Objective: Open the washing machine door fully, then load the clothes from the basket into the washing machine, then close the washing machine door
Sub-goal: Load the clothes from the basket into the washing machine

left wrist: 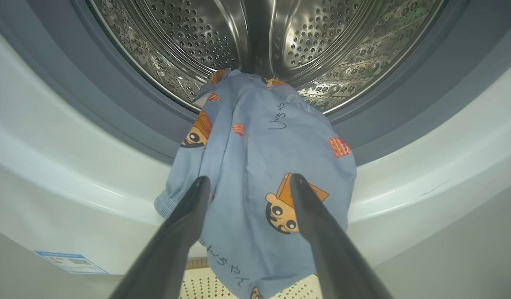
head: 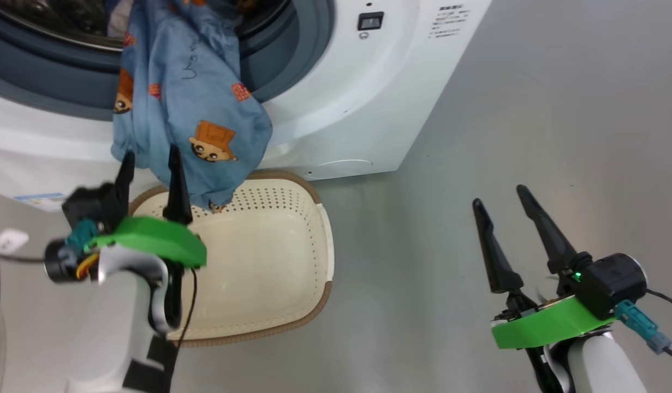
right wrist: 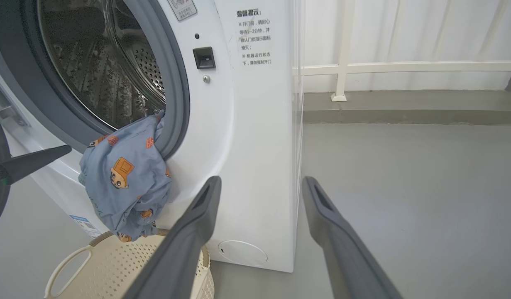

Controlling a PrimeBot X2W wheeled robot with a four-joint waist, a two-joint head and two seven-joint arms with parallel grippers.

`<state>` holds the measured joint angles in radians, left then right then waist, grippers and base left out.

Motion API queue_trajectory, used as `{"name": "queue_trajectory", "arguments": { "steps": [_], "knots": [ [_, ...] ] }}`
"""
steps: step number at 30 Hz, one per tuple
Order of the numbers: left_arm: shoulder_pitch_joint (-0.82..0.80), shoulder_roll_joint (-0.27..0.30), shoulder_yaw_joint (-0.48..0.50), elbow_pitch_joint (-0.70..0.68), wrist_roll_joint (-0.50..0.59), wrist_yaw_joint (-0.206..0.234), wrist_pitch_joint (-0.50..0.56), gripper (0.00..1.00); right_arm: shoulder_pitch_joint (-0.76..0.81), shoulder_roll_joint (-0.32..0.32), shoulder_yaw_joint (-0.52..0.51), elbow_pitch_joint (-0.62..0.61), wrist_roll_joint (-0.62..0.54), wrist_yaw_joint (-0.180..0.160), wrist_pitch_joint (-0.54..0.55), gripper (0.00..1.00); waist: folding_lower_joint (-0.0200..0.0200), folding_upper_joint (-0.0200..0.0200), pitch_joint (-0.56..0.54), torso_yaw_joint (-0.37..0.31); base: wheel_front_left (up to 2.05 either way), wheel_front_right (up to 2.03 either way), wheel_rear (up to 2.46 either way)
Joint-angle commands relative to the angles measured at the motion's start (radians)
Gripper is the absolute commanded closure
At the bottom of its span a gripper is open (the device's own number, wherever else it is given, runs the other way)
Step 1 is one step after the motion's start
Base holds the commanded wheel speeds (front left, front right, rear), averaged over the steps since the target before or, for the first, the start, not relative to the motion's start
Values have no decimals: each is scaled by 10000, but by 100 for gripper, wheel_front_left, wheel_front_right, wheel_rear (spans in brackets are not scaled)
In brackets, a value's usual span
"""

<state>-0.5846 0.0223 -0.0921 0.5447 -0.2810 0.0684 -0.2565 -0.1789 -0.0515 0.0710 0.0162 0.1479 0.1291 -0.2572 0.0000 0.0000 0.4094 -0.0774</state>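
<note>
Loading step was judged in hand: the drum (left wrist: 321,41) of the washing machine (head: 368,109) was uncovered, so the door-opening step was taken as done. The printed blue garment (head: 188,109) was lodged only partway in. Its upper end was laid inside the drum mouth and the rest was draped out over the blue-grey rubber seal (left wrist: 114,104) and down the white front, with the lowest fold hung just above the basket (head: 327,240). The left gripper (head: 152,153) was held with its fingers parted and nothing clamped, the tips set just in front of the hanging fold; contact could not be told. The right gripper (head: 499,195) was likewise spread and unloaded, parked well apart over the grey floor (head: 532,109) to the right of the washer. The next move was judged to call for the hanging part to be pinched or scooped by the left gripper and pushed past the seal, deep enough that no fabric would be trapped when the door is shut. Counted: one washing machine, one basket with its visible floor bare, one blue garment, two grippers with two fingers each, and one blue label sticker (head: 41,201). Whether a second cloth was tucked behind the garment could not be told.
</note>
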Motion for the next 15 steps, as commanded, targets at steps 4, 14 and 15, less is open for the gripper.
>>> {"name": "queue_trajectory", "arguments": {
  "steps": [4,14,15],
  "knots": [
    [882,280,154,-855,-178,182,-53,0,174,-27,44,-302,-174,16,-46,0,0,0,-37,224,0,0,0],
    [2510,280,96,-2233,-213,284,-53,0,270,-148,-137,-352,-193,16,-46,0,0,0,-215,498,0,0,0],
    [2685,280,104,-2357,-227,302,-53,0,288,-156,-150,-359,-191,16,-46,0,0,0,-236,508,0,0,0]
  ]
}}
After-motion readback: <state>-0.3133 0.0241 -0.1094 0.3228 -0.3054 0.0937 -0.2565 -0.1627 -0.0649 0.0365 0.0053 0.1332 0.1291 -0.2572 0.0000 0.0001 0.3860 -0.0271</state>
